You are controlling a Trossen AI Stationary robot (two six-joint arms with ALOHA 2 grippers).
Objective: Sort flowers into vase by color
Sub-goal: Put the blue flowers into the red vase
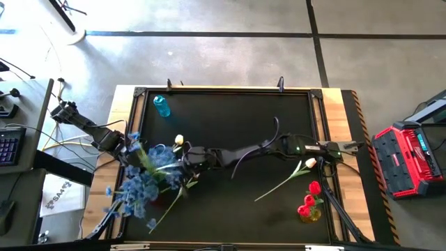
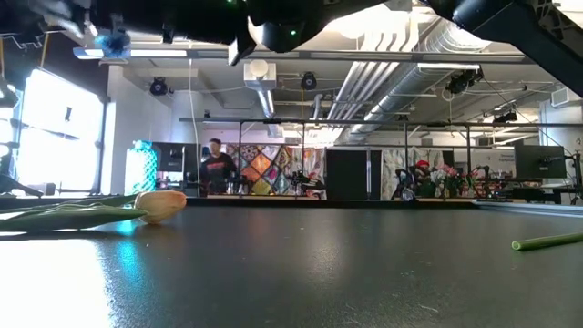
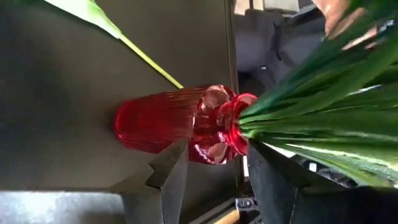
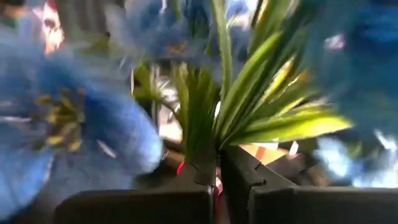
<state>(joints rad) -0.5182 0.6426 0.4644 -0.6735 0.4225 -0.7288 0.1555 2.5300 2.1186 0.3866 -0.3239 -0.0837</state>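
Clearly both arms are crowded into the left-hand part of the black table [image 1: 230,115], around a big bunch of blue flowers [image 1: 139,183]. From the left arm's own camera, the left gripper [image 3: 214,168] stands with its jaws parted on either side of the neck of a red vase [image 3: 177,122] that already holds a thick bundle of green stems [image 3: 311,112]; I cannot tell whether the fingers touch the glass. The right gripper [image 4: 217,168] has reached across the table and is buried among the blue blossoms, its fingers drawn nearly together around what looks like a stem or leaf, though I cannot tell whether it truly has hold of it. My worry is that vase: it looks top-heavy with that spray, so a sideways tug from the right arm could tip it or drag stems out, and the two grippers are close enough to knock each other. The bunch also sits near the table's left edge and near edge, with blossoms hanging past the rim, so anything that falls may leave the table. Open room lies in the middle and far part, where only a blue vase [image 1: 162,106] stands. Well apart, a cream-yellow tulip [image 1: 300,169] lies on the right beside a yellow vase with red tulips [image 1: 309,200].
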